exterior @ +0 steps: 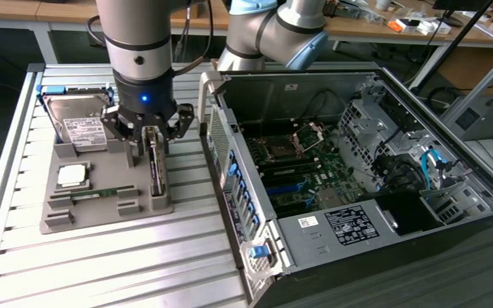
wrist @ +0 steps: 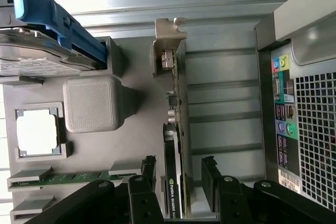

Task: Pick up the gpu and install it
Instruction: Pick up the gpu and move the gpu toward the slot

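1. Exterior view: the arm (exterior: 139, 45) is cut off by the frame edge above. The claw (exterior: 149, 138) hangs over the grey tray (exterior: 101, 215), and its body hides one end of the gpu (exterior: 156, 173). The gpu stands on edge in a slot along the tray's side nearest the computer case (exterior: 332, 237). Whether the claw touches the card is hard to make out here.
2. Wrist view: the claw (wrist: 178, 174) stands apart, its fingers (wrist: 148, 171) flanking the gpu (wrist: 176, 124) with a gap on each side, so nothing is clamped. The card's pale bracket (wrist: 168, 40) is in plain sight. Its opposite end runs between the fingers and is cropped by the frame. The hard drive (wrist: 37, 51) and computer case (wrist: 304, 103) are also partly cropped.
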You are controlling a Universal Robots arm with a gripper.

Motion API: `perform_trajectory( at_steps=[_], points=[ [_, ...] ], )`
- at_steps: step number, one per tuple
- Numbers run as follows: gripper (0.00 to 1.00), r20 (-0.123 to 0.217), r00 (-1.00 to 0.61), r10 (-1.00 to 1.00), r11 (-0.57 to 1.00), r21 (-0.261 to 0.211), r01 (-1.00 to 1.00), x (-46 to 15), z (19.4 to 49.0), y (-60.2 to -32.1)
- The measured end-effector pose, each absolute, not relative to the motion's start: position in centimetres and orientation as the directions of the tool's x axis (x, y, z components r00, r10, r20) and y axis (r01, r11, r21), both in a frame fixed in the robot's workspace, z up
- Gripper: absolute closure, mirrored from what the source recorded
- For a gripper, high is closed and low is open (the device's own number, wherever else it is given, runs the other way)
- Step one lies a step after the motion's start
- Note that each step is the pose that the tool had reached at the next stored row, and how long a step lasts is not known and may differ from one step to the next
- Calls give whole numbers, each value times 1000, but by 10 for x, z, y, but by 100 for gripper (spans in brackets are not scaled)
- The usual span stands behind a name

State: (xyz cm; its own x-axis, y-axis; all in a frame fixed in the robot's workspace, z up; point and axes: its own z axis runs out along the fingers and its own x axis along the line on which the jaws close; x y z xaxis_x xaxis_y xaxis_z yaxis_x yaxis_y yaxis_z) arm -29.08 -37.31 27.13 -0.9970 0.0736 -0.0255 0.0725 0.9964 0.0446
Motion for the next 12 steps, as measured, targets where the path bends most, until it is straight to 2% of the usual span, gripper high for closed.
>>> perform_trajectory(
  at_steps=[12],
  points=[
    [52,-26,-999,41,998,45,40,-291,262,-367]
  ],
)
